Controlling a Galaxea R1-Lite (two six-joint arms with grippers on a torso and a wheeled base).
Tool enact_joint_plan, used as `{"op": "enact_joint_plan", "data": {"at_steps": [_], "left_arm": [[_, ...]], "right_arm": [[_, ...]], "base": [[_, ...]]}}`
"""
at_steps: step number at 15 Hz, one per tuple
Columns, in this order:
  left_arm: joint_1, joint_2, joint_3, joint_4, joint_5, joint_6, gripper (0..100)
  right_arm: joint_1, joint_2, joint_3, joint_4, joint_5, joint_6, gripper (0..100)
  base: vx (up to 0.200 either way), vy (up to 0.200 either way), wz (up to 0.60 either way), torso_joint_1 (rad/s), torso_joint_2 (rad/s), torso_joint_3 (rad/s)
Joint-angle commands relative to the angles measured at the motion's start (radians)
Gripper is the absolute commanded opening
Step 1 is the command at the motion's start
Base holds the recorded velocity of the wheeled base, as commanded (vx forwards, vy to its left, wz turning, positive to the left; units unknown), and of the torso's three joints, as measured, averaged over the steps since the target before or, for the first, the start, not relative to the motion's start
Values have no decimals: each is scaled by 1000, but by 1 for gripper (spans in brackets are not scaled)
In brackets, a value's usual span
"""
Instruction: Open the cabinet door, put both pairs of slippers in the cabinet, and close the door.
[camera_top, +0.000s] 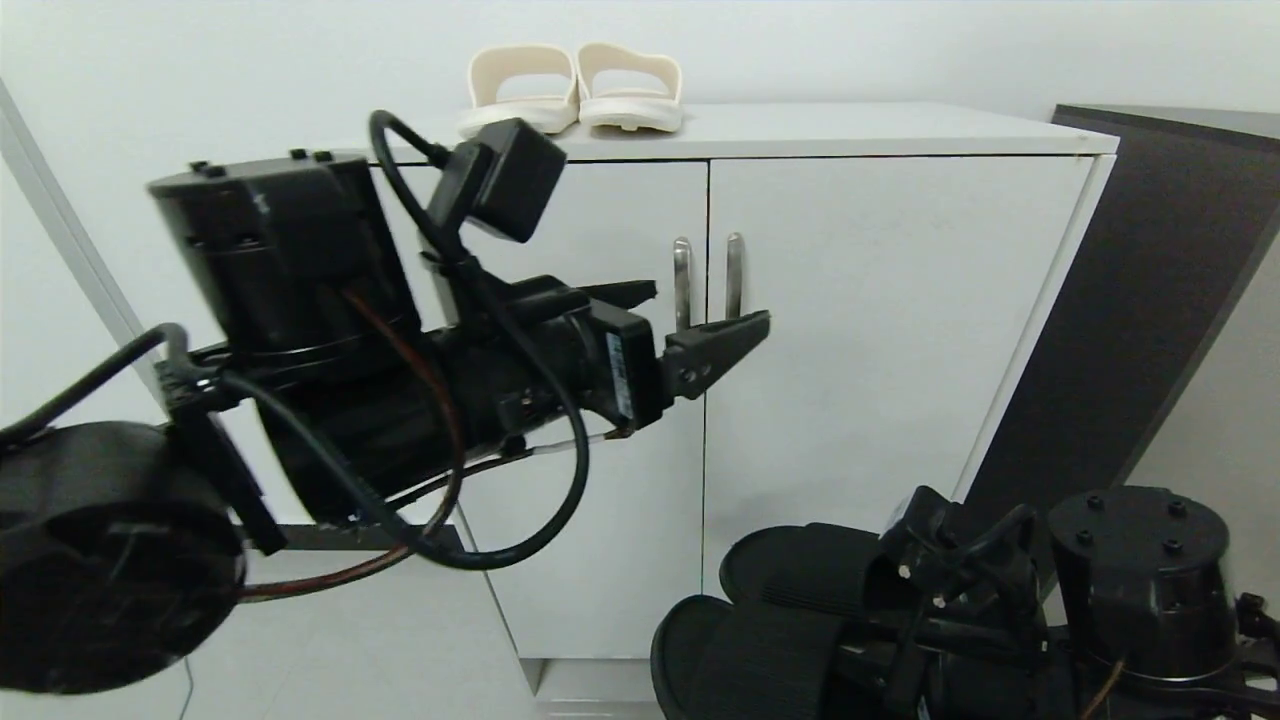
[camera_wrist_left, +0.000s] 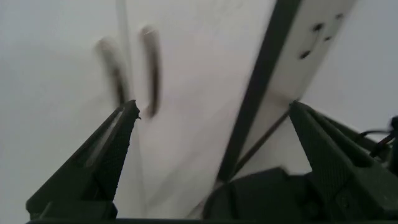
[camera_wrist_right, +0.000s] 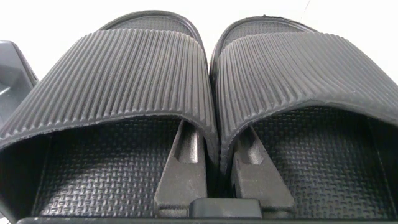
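Observation:
The white cabinet (camera_top: 880, 350) has both doors closed, with two upright metal handles (camera_top: 735, 275) at the centre seam. My left gripper (camera_top: 705, 305) hangs open just in front of the handles (camera_wrist_left: 151, 68), its fingers spread wide in the left wrist view (camera_wrist_left: 214, 109). A cream pair of slippers (camera_top: 575, 90) rests on the cabinet top. Low at the right, my right gripper (camera_top: 930, 580) is shut on a black pair of slippers (camera_top: 790, 600). Its fingers (camera_wrist_right: 183, 171) pinch the inner sides of the two ribbed black slippers (camera_wrist_right: 124, 74) together.
A tall dark panel (camera_top: 1150, 300) stands right against the cabinet's right side. A white wall runs behind and to the left of the cabinet. The pale floor (camera_top: 380, 640) lies open at the lower left.

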Motion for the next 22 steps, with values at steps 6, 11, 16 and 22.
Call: {"op": "enact_joint_plan", "data": {"at_steps": [6,11,16,22], "left_arm": [[53,172,-217,83,-295,-187,100],[104,209,-248,83,-290,-214,100],[121,267,-312,85,-227,-214,100],[119,307,-381,134,-232,-215,100]], "right_arm": [[0,6,4,1,3,0,0],[0,8,7,1,1,-2,0],[0,5,7,1,1,-2,0],[0,5,10,1,0,-3,0]], "base": [[0,0,0,0,0,0],[0,0,0,0,0,0],[0,0,0,0,0,0],[0,0,0,0,0,0]]}}
